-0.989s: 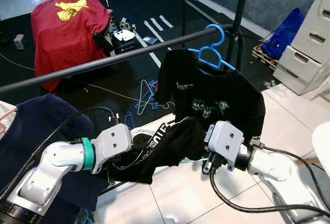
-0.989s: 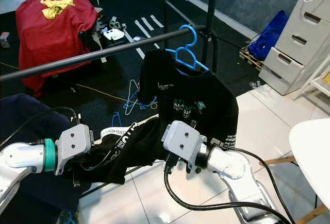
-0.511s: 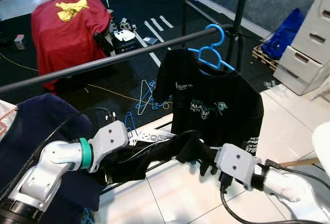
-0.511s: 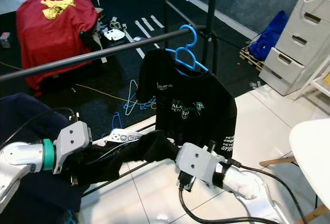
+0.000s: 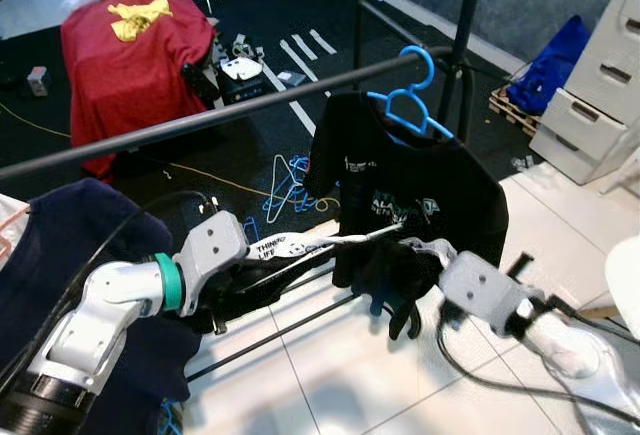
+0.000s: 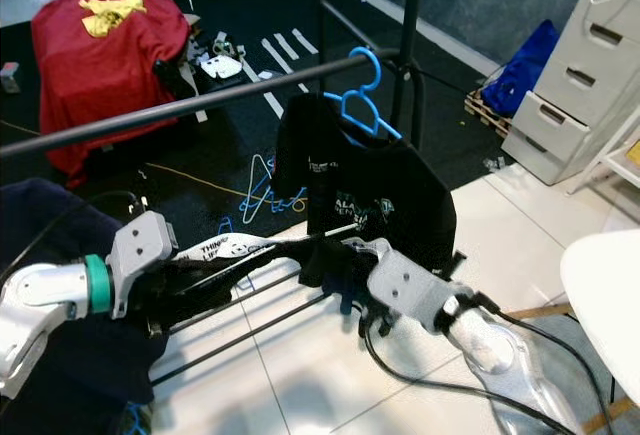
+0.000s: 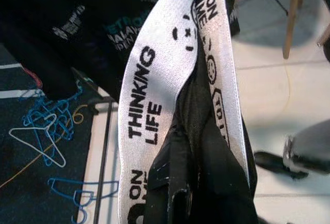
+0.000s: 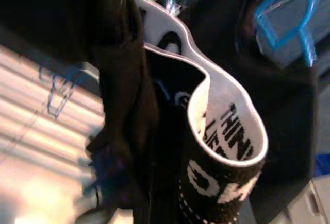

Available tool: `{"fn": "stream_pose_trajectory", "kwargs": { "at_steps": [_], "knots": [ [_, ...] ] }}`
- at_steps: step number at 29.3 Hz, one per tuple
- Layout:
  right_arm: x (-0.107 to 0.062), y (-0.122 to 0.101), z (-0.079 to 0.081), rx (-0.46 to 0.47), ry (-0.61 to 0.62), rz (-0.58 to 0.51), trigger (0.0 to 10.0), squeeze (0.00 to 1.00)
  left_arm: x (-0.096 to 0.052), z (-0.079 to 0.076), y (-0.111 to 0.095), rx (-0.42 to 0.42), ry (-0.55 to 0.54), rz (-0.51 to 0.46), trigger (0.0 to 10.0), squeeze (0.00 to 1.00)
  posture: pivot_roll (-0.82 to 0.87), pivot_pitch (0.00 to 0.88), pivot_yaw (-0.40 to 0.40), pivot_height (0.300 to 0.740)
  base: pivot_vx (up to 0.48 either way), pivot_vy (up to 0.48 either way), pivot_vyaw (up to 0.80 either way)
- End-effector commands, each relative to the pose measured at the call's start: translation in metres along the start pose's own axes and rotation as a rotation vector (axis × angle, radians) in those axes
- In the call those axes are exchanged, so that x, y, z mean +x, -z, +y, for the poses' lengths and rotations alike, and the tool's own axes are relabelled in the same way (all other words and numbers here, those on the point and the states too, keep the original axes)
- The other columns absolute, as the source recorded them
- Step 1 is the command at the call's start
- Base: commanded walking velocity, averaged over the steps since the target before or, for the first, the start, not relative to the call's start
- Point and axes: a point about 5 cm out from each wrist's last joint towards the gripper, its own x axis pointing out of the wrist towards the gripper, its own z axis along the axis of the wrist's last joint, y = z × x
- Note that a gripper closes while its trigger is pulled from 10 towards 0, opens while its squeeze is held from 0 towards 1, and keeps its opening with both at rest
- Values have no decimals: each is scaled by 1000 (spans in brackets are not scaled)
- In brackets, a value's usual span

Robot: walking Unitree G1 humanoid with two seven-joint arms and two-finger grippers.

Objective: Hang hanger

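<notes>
One blue hanger (image 5: pixel 410 105) hangs by its hook on the black rail (image 5: pixel 200 120), carrying one black T-shirt (image 5: pixel 420 190) with a printed chest.

Below the rail, both hands hold a second black garment (image 5: pixel 385 270) between them. Its white waistband (image 7: pixel 139 131), printed "THINKING LIFE", is stretched from one hand to the other, and dark cloth sags under it. The left hand (image 5: pixel 235 290) grips the garment's left end; cloth covers its fingers, so how far they close cannot be told. The right hand (image 5: pixel 425 270) is buried in the bunched right end, just in front of the hung shirt's hem; its fingers are hidden too.

Two thin bars (image 5: pixel 270 330) of the rack's base run along the white floor (image 5: pixel 330 395) under the garment. On the dark floor behind lies a tangle of loose blue hangers (image 5: pixel 285 190), too tangled to count. A navy garment (image 5: pixel 60 245) hangs at the left. One red cloth (image 5: pixel 130 65) covers a worktop farther back, with one yellow item (image 5: pixel 135 17) on it. White drawers (image 5: pixel 590 85) stand at the right.
</notes>
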Motion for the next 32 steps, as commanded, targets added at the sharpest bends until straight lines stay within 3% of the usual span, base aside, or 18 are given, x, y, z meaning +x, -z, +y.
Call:
{"fn": "stream_pose_trajectory", "kwargs": {
  "at_steps": [1,2,5,6,8,9,10,13,16,17,19,20,21,22,23,24,29,32],
  "knots": [
    [3,-7,-1,106,52,-53,10000,0,-2,-2,5,-34,-31,3,10000,0,-214,155,159,740,0,0,0],
    [8,-21,-1,217,91,-138,10000,0,2,-5,4,-41,-34,-8,10000,0,-214,153,159,740,0,0,0],
    [11,-29,-2,284,116,-184,10000,0,5,-6,4,-45,-37,-14,10000,0,-214,153,159,740,0,0,0],
    [13,-34,-2,349,140,-220,10000,1000,7,-7,4,-51,-43,-17,10000,0,-215,150,158,740,0,0,0],
    [16,-43,3,547,152,-283,10000,1000,14,-8,4,-66,-74,-28,10000,0,-215,145,156,740,0,0,0],
    [16,-43,3,547,152,-283,10000,1000,14,-8,4,-66,-74,-28,10000,0,-215,145,156,740,0,0,0],
    [16,-49,11,638,109,-316,10000,1000,18,-7,2,-77,-98,-38,10000,0,-213,144,155,740,0,0,0],
    [15,-56,21,701,36,-346,10000,1000,23,-6,0,-86,-127,-49,10000,0,-216,142,153,740,0,0,0],
    [7,-63,44,798,-97,-358,10000,1000,32,-1,-4,-110,-210,-65,10000,0,-222,143,149,740,0,0,0],
    [3,-62,47,926,-28,-357,10000,1000,37,4,-4,-123,-280,-60,10000,0,-227,146,148,740,0,0,0],
    [3,-62,47,926,-28,-357,10000,1000,37,4,-4,-123,-280,-60,10000,0,-227,146,148,740,0,0,0],
    [2,-61,43,989,32,-364,10000,1000,38,6,-4,-124,-301,-55,10000,0,-226,147,148,740,0,0,0],
    [2,-61,43,989,32,-364,10000,1000,38,6,-4,-124,-301,-55,10000,0,-226,147,148,740,0,0,0],
    [2,-55,35,1067,158,-356,10000,1000,38,8,-3,-128,-321,-49,10000,0,-231,149,148,740,0,0,0],
    [2,-55,35,1067,158,-356,10000,1000,38,8,-3,-128,-321,-49,10000,0,-231,149,148,740,0,0,0],
    [-1,-48,29,1160,267,-341,10000,0,38,10,-3,-137,-350,-51,10000,0,-230,153,147,740,0,0,0],
    [-1,-47,47,1161,191,-298,10000,0,39,9,-8,-159,-352,-80,10000,0,-230,157,147,740,0,0,0],
    [4,-48,69,1127,61,-249,10000,0,40,3,-21,-171,-310,-145,10000,0,-226,159,140,740,0,0,0]
  ]
}}
